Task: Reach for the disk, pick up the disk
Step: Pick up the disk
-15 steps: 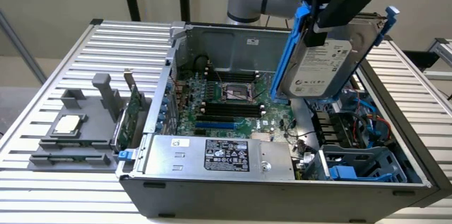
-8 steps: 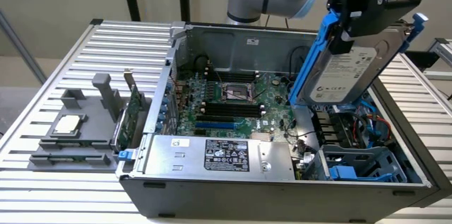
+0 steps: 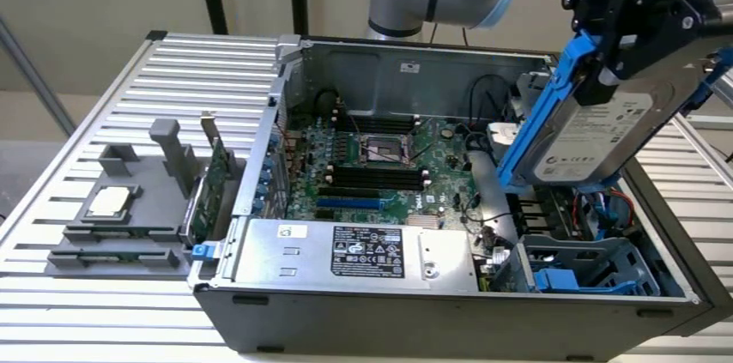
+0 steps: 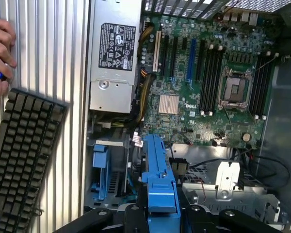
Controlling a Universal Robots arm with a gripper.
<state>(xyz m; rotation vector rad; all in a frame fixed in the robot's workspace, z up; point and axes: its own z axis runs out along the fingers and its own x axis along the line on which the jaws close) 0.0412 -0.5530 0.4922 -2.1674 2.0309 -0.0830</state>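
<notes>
**Disk lifted out, held high over the open computer**

Fingers clamped on the disk [image 3: 603,127], gripper [image 3: 641,33] at the upper right of the frame. Held tilted, label facing out, well above the computer case [image 3: 458,329], likely to clear the empty blue bay [image 3: 584,273] below. Blue caddy edge [image 4: 157,174] seen from the wrist, gripped at the lower middle of that picture.

Top of the gripper cut off by the frame. Label print too small to read. A hand [image 4: 0,53] beside a keyboard [image 4: 19,160] on the ribbed surface [image 4: 63,58], partly cut off at the upper left.
</notes>
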